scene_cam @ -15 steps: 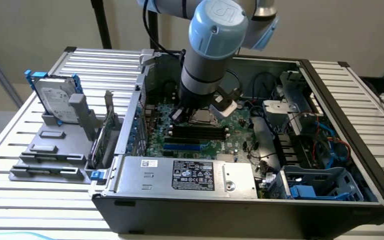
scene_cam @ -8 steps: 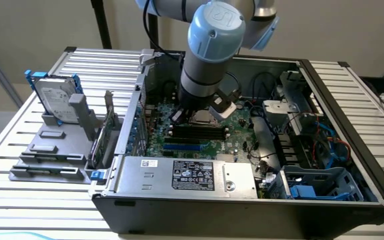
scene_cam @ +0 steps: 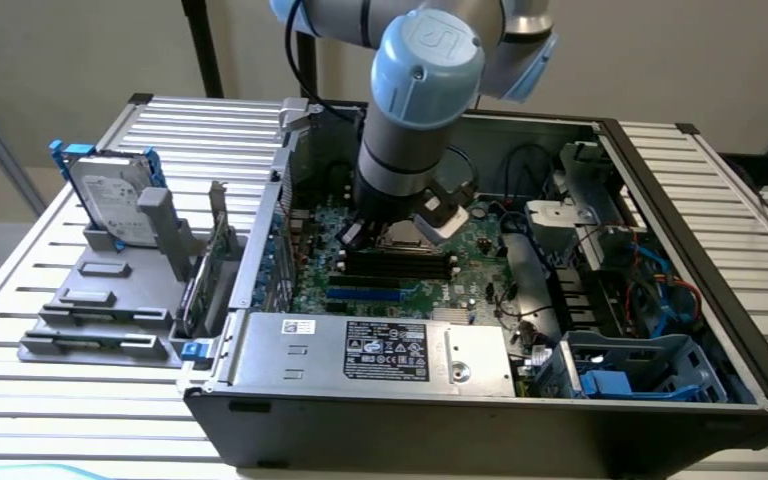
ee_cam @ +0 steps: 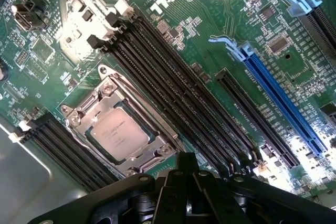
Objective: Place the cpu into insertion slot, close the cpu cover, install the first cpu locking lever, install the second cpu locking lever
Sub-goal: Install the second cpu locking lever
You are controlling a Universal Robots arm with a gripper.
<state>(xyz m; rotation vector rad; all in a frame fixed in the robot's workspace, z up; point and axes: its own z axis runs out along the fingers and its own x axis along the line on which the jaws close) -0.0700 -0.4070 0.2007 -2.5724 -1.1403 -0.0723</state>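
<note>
In the wrist view the cpu (ee_cam: 116,132), a silvery square chip with printed text, lies in the insertion slot (ee_cam: 137,157) on the green motherboard (ee_cam: 210,35). The cpu cover (ee_cam: 97,107), a silvery metal frame, lies flat around the chip, which shows through its window. A thin metal lever (ee_cam: 137,102) runs along the frame's side by the memory slots. My gripper (ee_cam: 185,162) hangs just off one corner of the socket, shut, with nothing between its fingers. In the exterior view the arm's wrist (scene_cam: 411,180) stands over the board inside the computer case.
Long black memory slots (ee_cam: 173,87) flank the socket, with a blue expansion slot (ee_cam: 281,98) beyond. In the exterior view the open case (scene_cam: 704,250) holds a silver power supply (scene_cam: 377,350), cables and a blue drive cage (scene_cam: 638,370). A hard drive (scene_cam: 111,195) stands on a grey holder at the exterior view's left.
</note>
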